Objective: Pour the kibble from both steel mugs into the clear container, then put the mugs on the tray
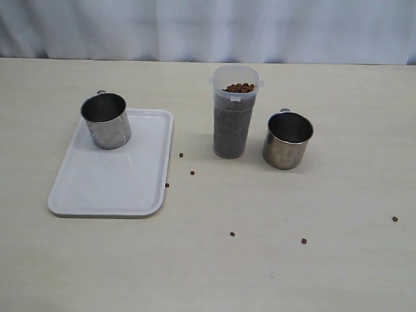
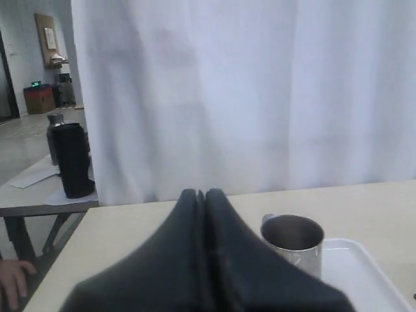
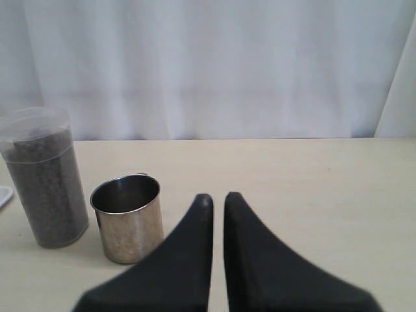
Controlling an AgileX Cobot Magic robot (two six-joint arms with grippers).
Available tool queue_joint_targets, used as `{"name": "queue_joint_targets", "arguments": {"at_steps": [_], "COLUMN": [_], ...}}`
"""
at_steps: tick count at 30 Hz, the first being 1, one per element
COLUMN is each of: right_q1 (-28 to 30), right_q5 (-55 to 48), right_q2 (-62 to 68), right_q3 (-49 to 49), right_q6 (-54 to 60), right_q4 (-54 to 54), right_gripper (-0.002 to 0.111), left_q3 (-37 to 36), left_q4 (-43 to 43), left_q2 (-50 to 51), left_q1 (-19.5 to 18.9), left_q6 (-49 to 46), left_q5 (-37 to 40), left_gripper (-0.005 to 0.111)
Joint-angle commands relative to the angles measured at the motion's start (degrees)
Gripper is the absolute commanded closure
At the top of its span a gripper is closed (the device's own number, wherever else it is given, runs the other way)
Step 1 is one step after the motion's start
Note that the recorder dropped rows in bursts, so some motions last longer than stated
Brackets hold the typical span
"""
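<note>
The clear container [image 1: 235, 112] stands mid-table, filled almost to its rim with kibble [image 1: 240, 87]. One empty steel mug [image 1: 106, 121] stands upright on the far left part of the white tray [image 1: 110, 182]. The other steel mug [image 1: 288, 140], also empty, stands on the table right of the container. Neither gripper shows in the exterior view. In the left wrist view my left gripper [image 2: 201, 192] is shut and empty, with the tray mug [image 2: 294, 242] beyond it. My right gripper [image 3: 214, 196] holds nothing, only a slim gap between its fingers, back from the mug [image 3: 127, 218] and container [image 3: 45, 179].
Stray pellets lie scattered on the table: three [image 1: 181, 155] between tray and container, one [image 1: 232, 234] and another [image 1: 303, 241] nearer the front, one [image 1: 394, 219] at the far right. A white curtain hangs behind the table's far edge.
</note>
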State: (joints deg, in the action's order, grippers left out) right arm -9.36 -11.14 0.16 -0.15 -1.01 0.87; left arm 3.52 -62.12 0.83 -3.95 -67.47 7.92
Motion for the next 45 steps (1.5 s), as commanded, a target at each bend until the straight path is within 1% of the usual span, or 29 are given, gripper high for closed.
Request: {"name": "queue_joint_targets", "arguments": {"at_steps": [1,4,9,14,16,17,18,19,20,21,23,26,28,29,38,41,45], "right_q1": [-0.16,-0.16,-0.16,-0.16,-0.16,-0.16,-0.16,-0.16,-0.16,-0.16,-0.16,-0.16,-0.16,-0.16,-0.16,-0.16,-0.16], "right_q5": [0.48,0.48,0.48,0.48,0.48,0.48,0.48,0.48,0.48,0.48,0.48,0.48,0.48,0.48,0.48,0.48,0.48], "right_q2": [-0.16,-0.16,-0.16,-0.16,-0.16,-0.16,-0.16,-0.16,-0.16,-0.16,-0.16,-0.16,-0.16,-0.16,-0.16,-0.16,-0.16], "right_q3": [0.15,0.15,0.15,0.15,0.15,0.15,0.15,0.15,0.15,0.15,0.15,0.15,0.15,0.15,0.15,0.15,0.15], "right_q6": [0.14,0.14,0.14,0.14,0.14,0.14,0.14,0.14,0.14,0.14,0.14,0.14,0.14,0.14,0.14,0.14,0.14], "right_q4": [-0.03,-0.03,-0.03,-0.03,-0.03,-0.03,-0.03,-0.03,-0.03,-0.03,-0.03,-0.03,-0.03,-0.03,-0.03,-0.03,-0.03], "right_gripper": [0.104,0.104,0.104,0.104,0.104,0.104,0.104,0.104,0.104,0.104,0.104,0.104,0.104,0.104,0.104,0.104,0.104], "left_q3": [-0.51,-0.62,-0.62,-1.79,-2.05,-2.39,-2.76,-3.52,-3.52,-3.52,-3.52,-3.52,-3.52,-3.52,-3.52,-3.52,-3.52], "left_q4": [-0.46,-0.67,-0.63,-1.57,4.00,8.34,10.80,14.20,21.46,26.64,41.66,57.93,64.54,66.25,65.94,65.94,65.94], "left_q2": [-0.83,-0.83,-0.83,-0.83,-0.83,-0.83,-0.83,-0.83,-0.83,-0.83,-0.83,-0.83,-0.83,-0.83,-0.83,-0.83,-0.83], "left_q1": [-0.04,-0.04,-0.04,-0.04,-0.04,-0.04,-0.04,-0.04,-0.04,-0.04,-0.04,-0.04,-0.04,-0.04,-0.04,-0.04,-0.04], "left_q6": [0.44,0.44,0.21,0.24,1.19,6.26,11.48,18.51,26.42,35.16,50.98,66.73,74.04,76.13,74.41,76.54,76.83], "left_q5": [2.39,4.39,11.36,10.75,9.36,7.68,5.06,2.94,-0.42,-2.14,-1.87,-2.25,-1.87,-1.46,2.07,2.93,2.69], "left_gripper": [0.107,0.107,0.107,0.107,0.107,0.107,0.107,0.107,0.107,0.107,0.107,0.107,0.107,0.107,0.107,0.107,0.107]}}
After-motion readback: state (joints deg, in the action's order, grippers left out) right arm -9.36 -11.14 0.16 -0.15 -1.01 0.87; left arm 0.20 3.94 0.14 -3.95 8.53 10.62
